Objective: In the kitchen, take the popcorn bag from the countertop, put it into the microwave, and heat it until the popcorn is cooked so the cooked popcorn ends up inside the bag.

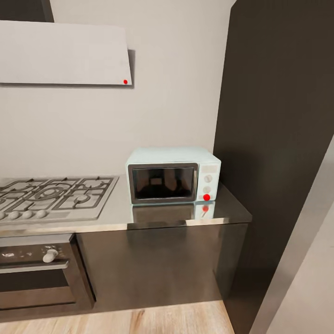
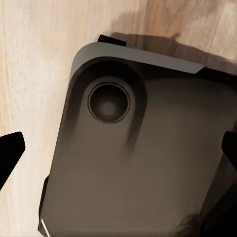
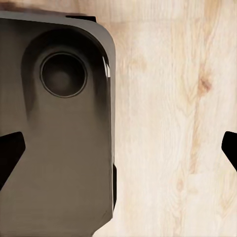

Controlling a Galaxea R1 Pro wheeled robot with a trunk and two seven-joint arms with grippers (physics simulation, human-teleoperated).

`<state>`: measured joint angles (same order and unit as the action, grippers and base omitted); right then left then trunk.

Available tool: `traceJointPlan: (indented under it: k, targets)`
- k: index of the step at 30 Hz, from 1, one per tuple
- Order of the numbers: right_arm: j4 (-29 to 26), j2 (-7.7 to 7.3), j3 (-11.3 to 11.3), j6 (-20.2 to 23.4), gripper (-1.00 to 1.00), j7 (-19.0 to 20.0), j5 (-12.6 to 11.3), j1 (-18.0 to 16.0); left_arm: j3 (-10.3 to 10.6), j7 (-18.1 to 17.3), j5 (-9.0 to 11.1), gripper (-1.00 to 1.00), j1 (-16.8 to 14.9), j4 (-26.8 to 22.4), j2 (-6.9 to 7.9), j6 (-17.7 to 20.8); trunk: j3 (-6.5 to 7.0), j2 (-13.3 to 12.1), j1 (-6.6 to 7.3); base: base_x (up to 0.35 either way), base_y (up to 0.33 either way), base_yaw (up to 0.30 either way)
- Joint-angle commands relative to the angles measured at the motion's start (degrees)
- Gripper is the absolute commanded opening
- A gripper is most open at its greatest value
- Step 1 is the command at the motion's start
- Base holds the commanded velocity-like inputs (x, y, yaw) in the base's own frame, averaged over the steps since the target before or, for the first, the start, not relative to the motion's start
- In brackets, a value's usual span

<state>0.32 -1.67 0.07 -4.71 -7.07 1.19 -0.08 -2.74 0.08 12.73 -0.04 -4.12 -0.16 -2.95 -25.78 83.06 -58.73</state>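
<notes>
Microwave (image 1: 173, 176), door closed, sits on the countertop (image 1: 116, 214) beside the hob (image 1: 53, 195); both jaws look spread

A pale mint-blue boxy microwave (image 1: 172, 175) with a dark glass door framed in grey stands on the smooth grey, glossy countertop (image 1: 116, 214), its back near the pale wall. The door is closed, and the white knob panel (image 1: 208, 181) at its side carries two pale knobs and a red button (the slab below mirrors the lower part of the front). Just beside the microwave lies a steel gas hob (image 1: 53, 195) with dark grates. Below the hob sits a black built-in oven (image 1: 37, 271); dark cabinet fronts (image 1: 157, 264) fill the space under the microwave. A tall dark cabinet (image 1: 273, 139) rises beside the counter's end, above a light wooden floor (image 1: 139, 320).
</notes>
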Motion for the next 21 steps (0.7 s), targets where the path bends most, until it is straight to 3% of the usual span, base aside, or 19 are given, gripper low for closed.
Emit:
traceJointPlan:
  k: [1, 21]
  targets:
    - [0.04, 0.0, 0.04, -0.21, 1.0, -0.14, 0.13, -0.01, -0.25, 0.01, 0.1, 1.0, -0.02, -0.01, -0.02, -0.14, -0.04, 0.02, 0.0, 0.002, 0.0, 0.0]
    - [-0.01, -0.02, 0.18, 0.37, 1.0, -0.22, 0.02, -0.01, -0.34, 0.01, 0.13, 1.0, -0.01, -0.01, -0.02, -0.15, -0.04, 0.02, 0.0, 0.0, 0.0, 0.0]
